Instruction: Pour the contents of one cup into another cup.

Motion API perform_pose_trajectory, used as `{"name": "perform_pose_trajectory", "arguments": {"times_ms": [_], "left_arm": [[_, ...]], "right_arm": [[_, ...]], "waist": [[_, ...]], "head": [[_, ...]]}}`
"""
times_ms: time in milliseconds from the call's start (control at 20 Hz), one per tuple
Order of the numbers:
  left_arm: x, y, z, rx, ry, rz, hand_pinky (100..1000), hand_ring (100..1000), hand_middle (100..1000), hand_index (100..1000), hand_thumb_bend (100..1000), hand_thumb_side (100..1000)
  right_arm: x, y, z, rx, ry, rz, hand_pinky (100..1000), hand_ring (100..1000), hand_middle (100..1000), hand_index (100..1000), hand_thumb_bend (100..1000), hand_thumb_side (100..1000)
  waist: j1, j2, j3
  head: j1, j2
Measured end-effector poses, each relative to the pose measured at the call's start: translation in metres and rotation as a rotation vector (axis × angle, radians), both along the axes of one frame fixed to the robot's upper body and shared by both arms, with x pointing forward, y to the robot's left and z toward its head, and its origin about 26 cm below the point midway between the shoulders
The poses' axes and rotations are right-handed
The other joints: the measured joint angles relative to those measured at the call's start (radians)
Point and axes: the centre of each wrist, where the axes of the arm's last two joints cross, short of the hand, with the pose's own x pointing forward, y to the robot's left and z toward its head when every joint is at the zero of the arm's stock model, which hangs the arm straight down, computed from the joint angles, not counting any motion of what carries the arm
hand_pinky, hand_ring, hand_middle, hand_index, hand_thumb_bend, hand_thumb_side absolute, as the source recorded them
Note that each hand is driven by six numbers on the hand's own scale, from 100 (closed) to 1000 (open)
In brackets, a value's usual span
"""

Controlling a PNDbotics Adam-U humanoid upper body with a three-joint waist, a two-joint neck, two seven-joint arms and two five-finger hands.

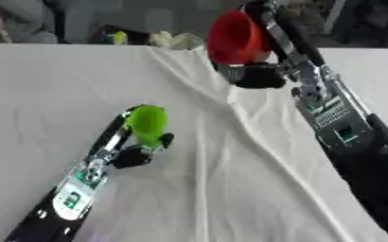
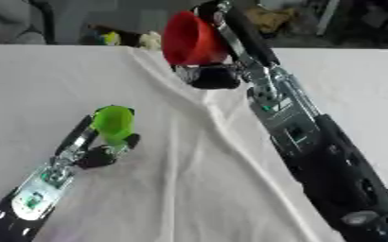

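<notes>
A creased white tablecloth (image 1: 230, 189) covers the table; dim clutter behind.

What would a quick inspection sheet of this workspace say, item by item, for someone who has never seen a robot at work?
Surface: table under a wrinkled white cloth, with a long crease running diagonally.
Job's things: bright green plastic cup held low over the cloth; red plastic cup held raised, farther back, tipped on its side with its mouth turned toward the green cup's side.
Clutter: small yellowish and pale items past the far edge, too unclear to name.
Hands: left hand curled round the green cup; right hand curled round the red cup.
Cables: nothing seen.
Surroundings: dim room behind the table; contents of either cup cannot be seen.
</notes>
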Motion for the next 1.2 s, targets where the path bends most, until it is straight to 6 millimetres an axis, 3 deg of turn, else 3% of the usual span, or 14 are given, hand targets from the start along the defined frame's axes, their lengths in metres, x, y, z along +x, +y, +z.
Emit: {"name": "perform_pose_trajectory", "arguments": {"times_ms": [250,450,800,950,1000,1150,1200], "left_arm": [[-0.006,0.021,0.001,0.078,-0.076,0.019,772,1000,955,980,1000,887],[-0.014,0.038,0.008,0.008,-0.093,0.072,737,1000,947,965,1000,983],[-0.022,0.041,0.04,-0.226,-0.092,0.106,704,1000,942,952,1000,1000],[-0.025,0.038,0.053,-0.294,-0.087,0.096,701,1000,940,949,991,1000],[-0.026,0.038,0.057,-0.311,-0.086,0.093,700,1000,939,948,979,1000],[-0.028,0.035,0.066,-0.343,-0.086,0.076,700,1000,936,946,951,1000],[-0.029,0.035,0.068,-0.348,-0.086,0.073,699,1000,935,945,941,1000]], "right_arm": [[0.0,-0.01,-0.011,0.066,0.037,-0.033,456,290,254,380,100,100],[0.005,-0.027,-0.032,0.174,0.107,-0.101,455,286,248,374,100,100],[0.017,-0.048,-0.101,0.311,0.318,-0.195,481,300,259,388,100,106],[0.019,-0.048,-0.131,0.313,0.39,-0.215,512,327,278,404,100,170],[0.02,-0.047,-0.138,0.307,0.406,-0.215,538,357,297,420,136,203],[0.02,-0.045,-0.158,0.254,0.432,-0.21,643,458,372,474,359,308],[0.02,-0.044,-0.162,0.226,0.432,-0.207,760,542,455,541,590,387]], "waist": [[0.007,0.0,0.001],[0.017,0.0,0.009],[0.035,0.0,0.029],[0.036,0.0,0.034],[0.036,0.001,0.035],[0.038,0.001,0.036],[0.039,0.001,0.036]], "head": [[0.0,0.0],[-0.006,0.0],[-0.026,0.0],[-0.031,0.0],[-0.031,0.0],[-0.032,0.002],[-0.032,0.002]]}}
